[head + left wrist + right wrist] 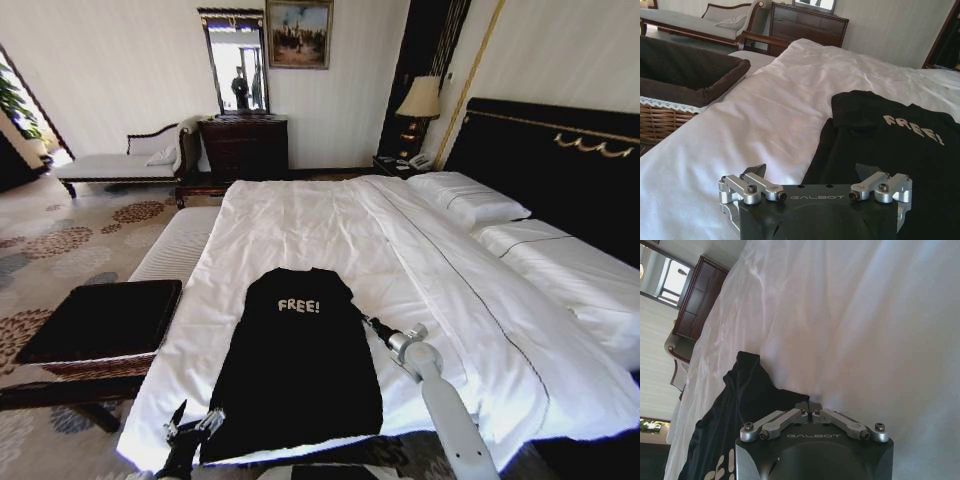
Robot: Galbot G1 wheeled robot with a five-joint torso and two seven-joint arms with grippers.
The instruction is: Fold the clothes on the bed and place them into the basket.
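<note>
The left gripper waits open at the top's near corner. The right gripper is pinched shut on its side edge. One shoulder looks folded already. The basket beside the bed holds nothing yet.

You have bare white sheet on the bed all around the black top, wide open toward the pillows. To your left, the basket stands just beside the bed edge, walling that side.
</note>
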